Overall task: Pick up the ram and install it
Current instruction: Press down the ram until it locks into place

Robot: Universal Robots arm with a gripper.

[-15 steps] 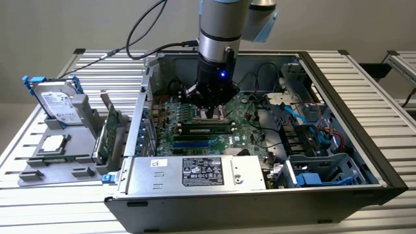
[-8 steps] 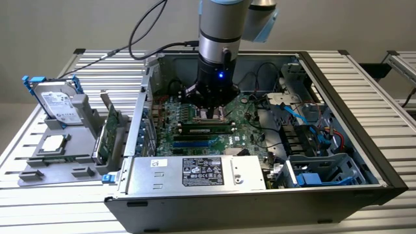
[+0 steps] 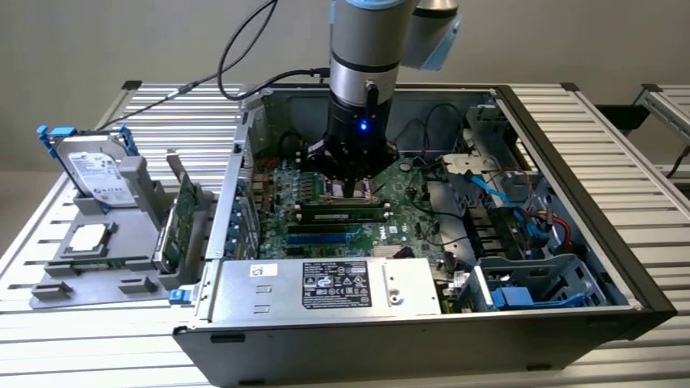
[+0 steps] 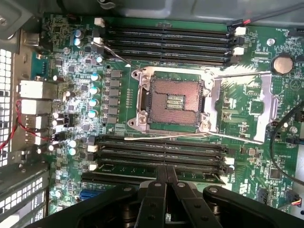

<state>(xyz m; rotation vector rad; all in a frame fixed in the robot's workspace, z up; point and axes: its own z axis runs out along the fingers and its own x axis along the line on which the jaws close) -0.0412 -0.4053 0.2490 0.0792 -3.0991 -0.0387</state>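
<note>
The ram (image 3: 342, 215), a narrow green stick with dark chips, sits in one of the black slots on the motherboard (image 3: 393, 212) inside the open computer case. In the wrist view the ram (image 4: 128, 167) lies in the slot bank beside the open processor socket (image 4: 173, 102). My gripper (image 3: 351, 190) hangs low over the board just beyond the stick. Its black fingers (image 4: 156, 190) are shut together, with the gripper (image 4: 166, 167) tip right at the stick's top edge. Nothing is held between them. Whether the tip touches the stick I cannot tell.
Outside the case on the exterior view's left, a grey holder (image 3: 65, 283) carries a hard drive (image 3: 92, 170), a square silver processor chip (image 3: 89, 236) and an upright expansion card (image 3: 183, 214). The power supply (image 3: 323, 283), blue cables (image 3: 502, 194) and case walls (image 3: 571, 186) surround the board.
</note>
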